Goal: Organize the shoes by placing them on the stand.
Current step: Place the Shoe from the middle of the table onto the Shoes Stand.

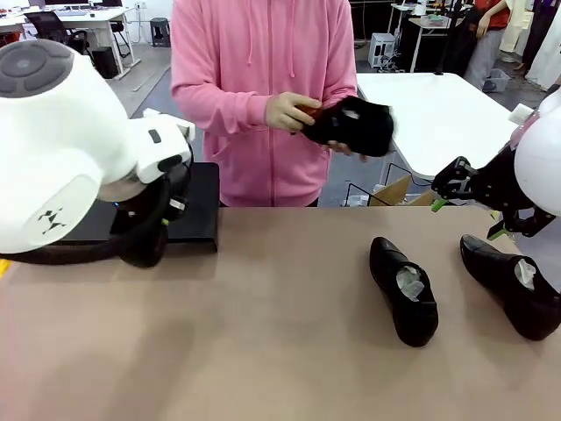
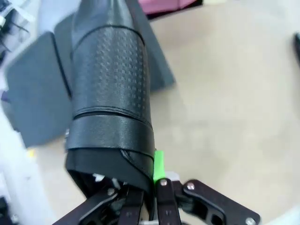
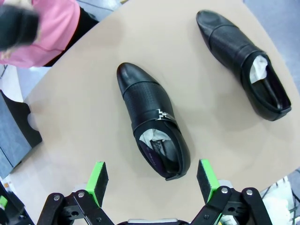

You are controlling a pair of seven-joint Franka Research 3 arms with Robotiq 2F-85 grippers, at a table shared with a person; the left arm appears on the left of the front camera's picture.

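**Item:** glossy black leather dress shoes, low-cut, rounded toes. To be set on a low flat matte black stand (image 1: pixel 203 202) at the far left of the tan counter (image 1: pixel 263 351).

**Locations:**
- One perforated-vamp shoe (image 2: pixel 112 84) hangs toe-outward from the left pincer (image 2: pixel 152 171), which is clamped on its heel end. It shows against the stand and is not yet set down.
- A buckled shoe (image 3: pixel 152 117) and an outer shoe (image 3: pixel 243 61) lie on the counter, well apart from the stand. White crumpled paper shows in both openings.
- A fourth shoe (image 1: pixel 355 125), blurred, is in the hands of a person in a pink hooded top.

**Right pincer** (image 3: pixel 152 171): fingers spread wide, empty, hovering over the buckled shoe's heel end.

**Handling (judged):**
- Weight is probably light to moderate.
- The sole and heel are stiff. The upper is softer but propped by the paper.
- The gloss is probably slippery against the green pads and marks easily.
- Best hold is the heel collar, one finger in the opening and one behind the heel.
- Gripping across the polished vamp risks slipping and scuffing.
- Held by the heel, the toe will likely droop, so set it down toe first.
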